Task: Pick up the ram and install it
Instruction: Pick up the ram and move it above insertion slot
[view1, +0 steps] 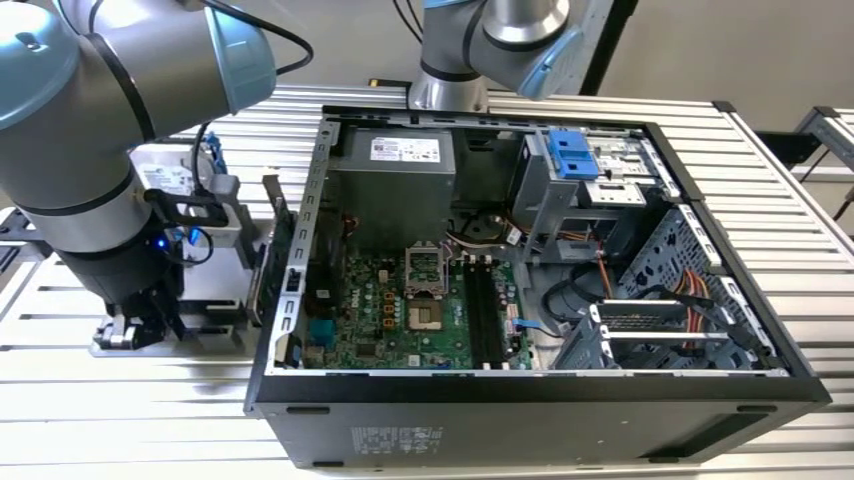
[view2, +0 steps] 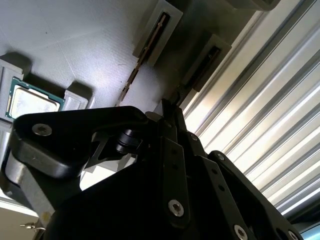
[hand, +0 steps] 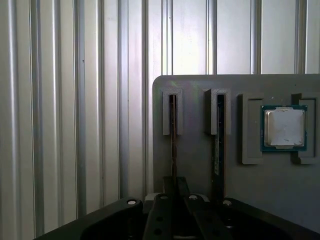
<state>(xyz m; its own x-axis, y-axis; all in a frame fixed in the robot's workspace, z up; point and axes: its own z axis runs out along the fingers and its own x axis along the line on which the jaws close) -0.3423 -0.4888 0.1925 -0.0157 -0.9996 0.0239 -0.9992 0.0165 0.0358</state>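
The hand (hand: 175, 187) is clenched. It hovers at the ram (hand: 173, 125), which stands on edge in the grey tray (hand: 195, 165), at 9 o'clock of the computer case (view1: 534, 420) in the exterior view. An off-centre grip could jam the ram in its slot or snag the 2nd stick (hand: 218, 135).

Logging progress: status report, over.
Black gripper low at grey slotted tray. Long narrow dark ram stick on edge in its slot, in line with gripper. No obstruction.
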